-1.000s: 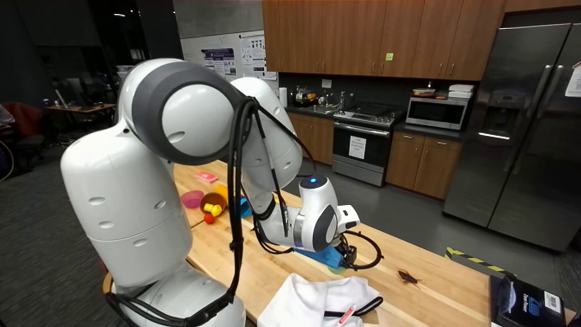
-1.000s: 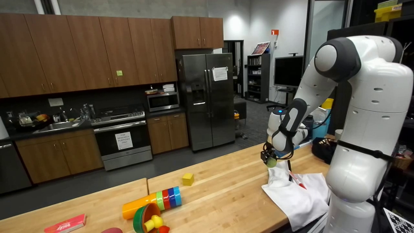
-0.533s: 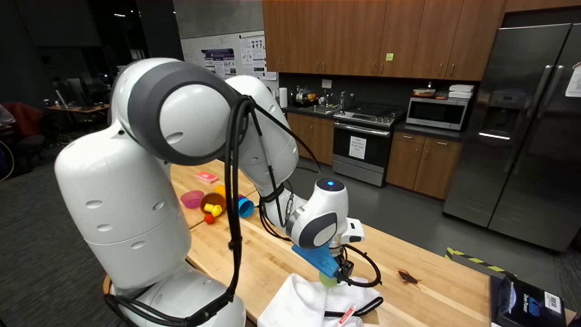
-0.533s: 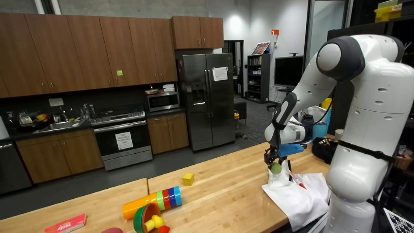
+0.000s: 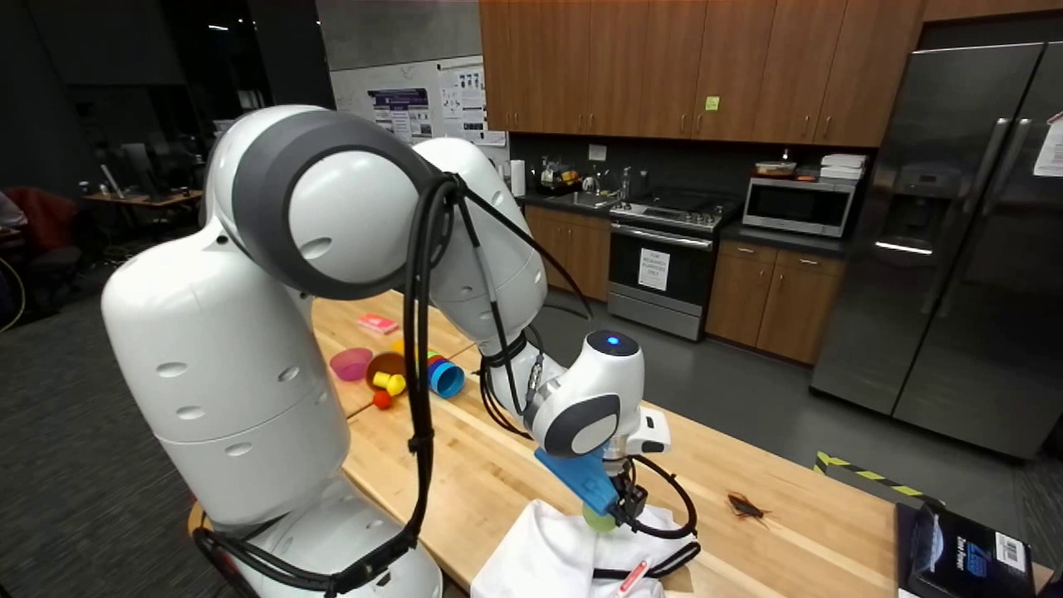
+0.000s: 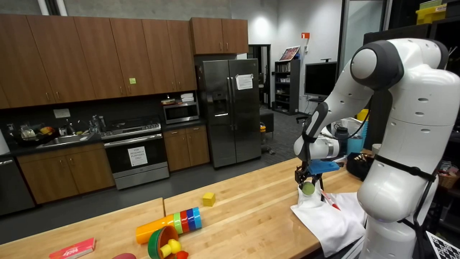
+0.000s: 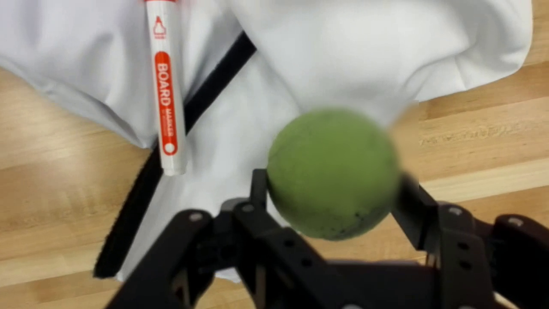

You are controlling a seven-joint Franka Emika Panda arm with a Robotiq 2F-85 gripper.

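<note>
Fingers (image 7: 259,186), mine, stand well parted on either side of a green ball (image 7: 332,171), over a white cloth (image 7: 364,47); whether they grip it I cannot tell. Wood-grained counter (image 7: 484,137) extends past the cloth's edges. Ball matte, rounded, speckled; cloth softly folded; board marker (image 7: 166,94) smooth, cylindrical, crossing a flat black band (image 7: 134,214).

Brown cabinets (image 6: 143,57) hang on a grey wall (image 6: 151,9) above a stove (image 6: 152,154) and microwave (image 6: 181,112), with a dark fridge (image 6: 248,118) alongside. Grey floor (image 6: 187,180) shows behind the wooden desk (image 6: 244,223); farther back, a bookcase (image 6: 286,88) stands by a white wall (image 6: 287,21).
</note>
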